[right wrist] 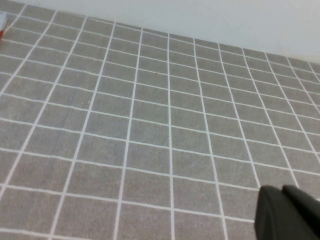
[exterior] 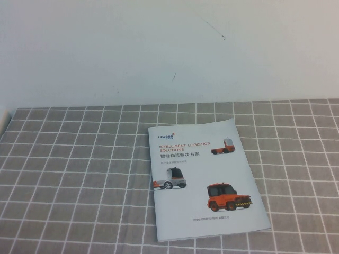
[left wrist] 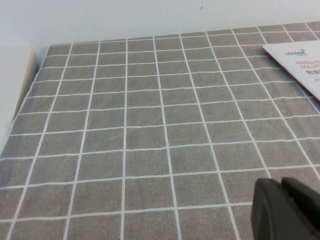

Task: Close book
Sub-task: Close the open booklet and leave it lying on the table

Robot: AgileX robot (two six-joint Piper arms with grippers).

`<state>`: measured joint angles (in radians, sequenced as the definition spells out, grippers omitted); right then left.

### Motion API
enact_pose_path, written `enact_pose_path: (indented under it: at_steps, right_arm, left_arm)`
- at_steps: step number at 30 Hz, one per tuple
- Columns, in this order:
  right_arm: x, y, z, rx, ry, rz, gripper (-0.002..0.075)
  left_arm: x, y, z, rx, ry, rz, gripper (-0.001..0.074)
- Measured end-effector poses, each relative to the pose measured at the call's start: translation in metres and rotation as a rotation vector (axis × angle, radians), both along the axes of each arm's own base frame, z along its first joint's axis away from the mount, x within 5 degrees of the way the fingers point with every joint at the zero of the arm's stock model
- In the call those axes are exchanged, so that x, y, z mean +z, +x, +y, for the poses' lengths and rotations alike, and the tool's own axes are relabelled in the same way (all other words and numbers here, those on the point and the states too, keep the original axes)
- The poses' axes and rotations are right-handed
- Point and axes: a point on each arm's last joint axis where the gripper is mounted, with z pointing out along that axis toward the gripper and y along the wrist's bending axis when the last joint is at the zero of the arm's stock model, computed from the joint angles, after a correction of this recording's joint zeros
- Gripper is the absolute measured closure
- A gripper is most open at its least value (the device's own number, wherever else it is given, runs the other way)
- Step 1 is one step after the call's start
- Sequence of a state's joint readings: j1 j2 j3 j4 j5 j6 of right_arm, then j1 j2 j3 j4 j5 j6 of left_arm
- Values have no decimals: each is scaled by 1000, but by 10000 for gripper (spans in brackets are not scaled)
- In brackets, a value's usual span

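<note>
Closed white vehicle-print booklet [exterior: 204, 182] lower centre on grey checked cloth [exterior: 79, 159]; left gripper [left wrist: 281, 195], right gripper [right wrist: 283, 200] above cloth, fingers together.

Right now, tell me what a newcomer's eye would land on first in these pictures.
The white book, its cover showing orange vehicles, lies closed and flat on the grey checked cloth, a little right of centre and toward the near edge. The left hand and right hand show only in their own wrist views, each shut over bare cloth and apart from the book.
</note>
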<state>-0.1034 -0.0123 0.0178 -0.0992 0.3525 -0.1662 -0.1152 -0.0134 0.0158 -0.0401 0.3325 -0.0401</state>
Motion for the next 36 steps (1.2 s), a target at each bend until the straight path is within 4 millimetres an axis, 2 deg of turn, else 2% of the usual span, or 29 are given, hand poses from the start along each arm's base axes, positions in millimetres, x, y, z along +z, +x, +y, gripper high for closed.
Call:
enact_pose_path:
  at_steps: [13,22,36]
  right_arm:
    - [0,0,3,27,89,-10,729]
    - [0,0,3,44,43,-5,729]
    - [0,1,6,51,116,-9,729]
  left_arm:
    - [0,0,0,0,0,0,738]
    - [0,0,0,0,0,0,738]
    - [0,0,0,0,0,0,738]
